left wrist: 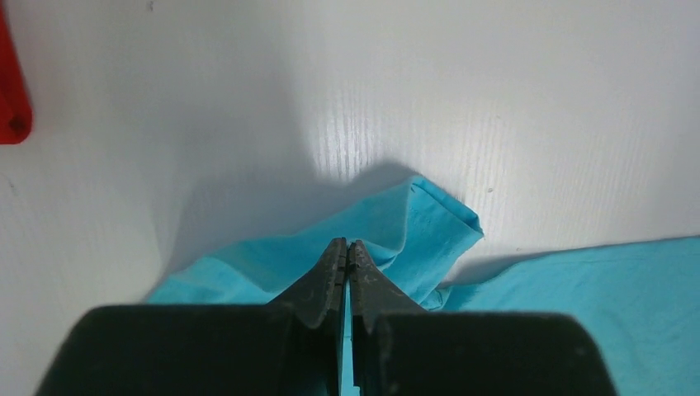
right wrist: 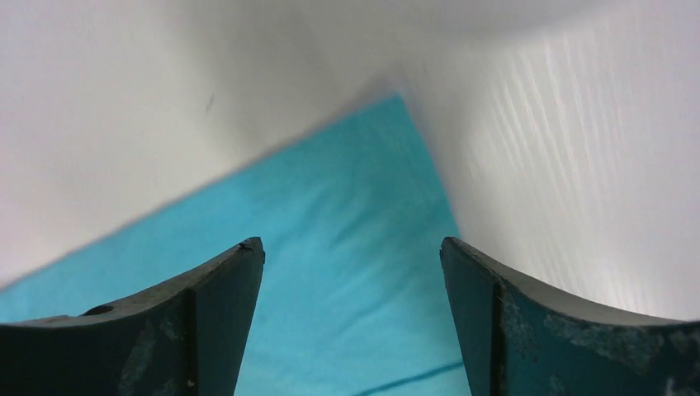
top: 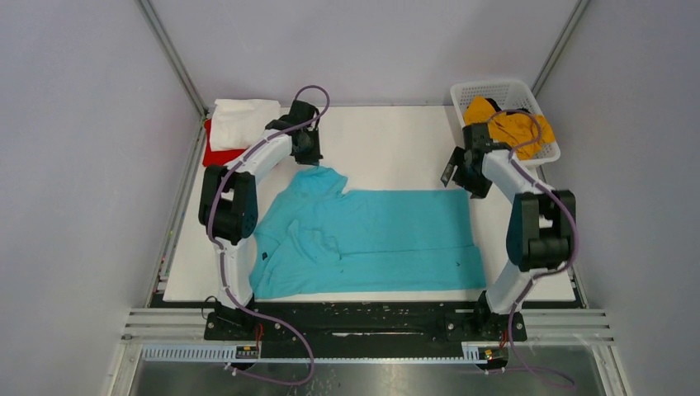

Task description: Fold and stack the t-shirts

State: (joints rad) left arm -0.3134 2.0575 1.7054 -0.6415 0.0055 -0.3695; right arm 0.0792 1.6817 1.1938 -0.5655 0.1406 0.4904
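Observation:
The turquoise t-shirt [top: 371, 235] lies spread across the middle of the white table, its left part rumpled. My left gripper [top: 307, 155] is at the shirt's far left sleeve. In the left wrist view this gripper [left wrist: 347, 247] is shut on a raised fold of the turquoise t-shirt [left wrist: 429, 227], and cloth shows between the fingers. My right gripper [top: 459, 175] hangs over the shirt's far right corner. There it stands open [right wrist: 352, 252], with the turquoise t-shirt [right wrist: 347, 214] flat beneath and nothing between its fingers. A folded white t-shirt [top: 243, 122] lies on a red one [top: 216, 155] at the far left.
A white lattice basket [top: 495, 87] at the far right corner holds a crumpled mustard yellow t-shirt [top: 508, 128]. Grey walls close in the table on three sides. The red t-shirt's edge [left wrist: 12, 91] shows at the left of the left wrist view.

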